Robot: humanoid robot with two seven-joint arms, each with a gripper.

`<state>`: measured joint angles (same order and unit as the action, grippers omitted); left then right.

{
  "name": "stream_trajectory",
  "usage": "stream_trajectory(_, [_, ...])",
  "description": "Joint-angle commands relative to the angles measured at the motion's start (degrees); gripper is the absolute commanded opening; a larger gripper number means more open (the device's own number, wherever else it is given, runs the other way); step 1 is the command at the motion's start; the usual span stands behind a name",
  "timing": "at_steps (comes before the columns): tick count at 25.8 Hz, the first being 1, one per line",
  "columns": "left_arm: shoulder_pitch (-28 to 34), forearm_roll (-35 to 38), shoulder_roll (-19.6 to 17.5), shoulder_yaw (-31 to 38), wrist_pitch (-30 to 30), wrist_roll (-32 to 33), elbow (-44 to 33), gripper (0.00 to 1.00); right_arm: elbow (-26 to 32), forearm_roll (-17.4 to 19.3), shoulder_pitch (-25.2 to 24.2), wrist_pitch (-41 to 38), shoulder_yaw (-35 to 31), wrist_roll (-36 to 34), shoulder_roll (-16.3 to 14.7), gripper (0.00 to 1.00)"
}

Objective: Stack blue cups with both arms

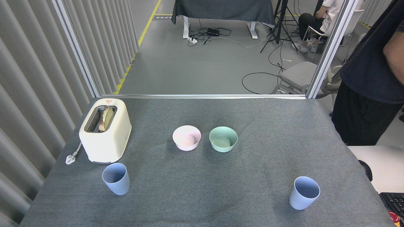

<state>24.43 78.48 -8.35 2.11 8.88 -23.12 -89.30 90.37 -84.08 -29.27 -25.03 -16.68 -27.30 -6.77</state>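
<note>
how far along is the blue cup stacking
Nothing looks done: the left blue cup stands by the toaster and the right blue cup stands far across the table, both upright and empty. Nothing is in hand; neither end effector is in view. Grasping and nesting both cups remain.

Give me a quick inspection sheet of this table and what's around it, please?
Surface: grey felt-like table cover, flat, no spills seen.
Job's things: left blue cup upright near the front left; right blue cup upright near the front right; far apart, not stacked.
Clutter: cream toaster with bread in its slot; pink bowl and mint-green bowl side by side at centre, apart.
Hands: nothing seen; neither robot hand is in view.
Cables: toaster plug lying loose on the table; floor cables beyond.
Surroundings: a standing person at the right, a seated person behind, a keyboard on a side desk.
</note>
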Motion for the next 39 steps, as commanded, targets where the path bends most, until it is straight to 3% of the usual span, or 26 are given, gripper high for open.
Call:
stream_trajectory(1, [0.0,0.0,0.0,0.0,-0.1,0.0,0.0,1.00,0.0,0.0,0.0,0.0,0.1,0.1,0.0,1.00])
stream_trajectory(6, [-0.6,-0.2,0.1,0.4,-0.7,0.0,0.4,1.00,0.0,0.0,0.0,0.0,0.1,0.1,0.0,1.00])
stream_trajectory(11, [-1.9,-5.8,3.9,0.6,-1.2,0.8,0.2,1.00,-0.2,-0.1,0.0,0.0,0.1,0.1,0.0,1.00])
stream_trajectory(17, [-5.9,-6.2,4.3,0.2,-4.0,1.7,1.7,1.00,-0.3,-0.1,0.1,0.1,0.1,0.1,-0.1,1.00])
stream_trajectory(21, [-7.5,-3.5,3.7,-1.1,-4.0,1.9,3.4,0.99,-0.6,-0.1,0.1,0.2,0.1,0.1,-0.1,1.00])
stream_trajectory(25, [-10.0,6.9,4.0,-1.1,-5.5,2.1,7.1,1.00,-0.7,-0.1,0.1,0.2,0.1,0.1,-0.1,1.00])
stream_trajectory(39, [-21.5,6.7,4.4,-1.1,-7.6,2.7,18.9,1.00,-1.0,-1.0,0.2,0.9,0.1,0.1,-0.1,1.00])
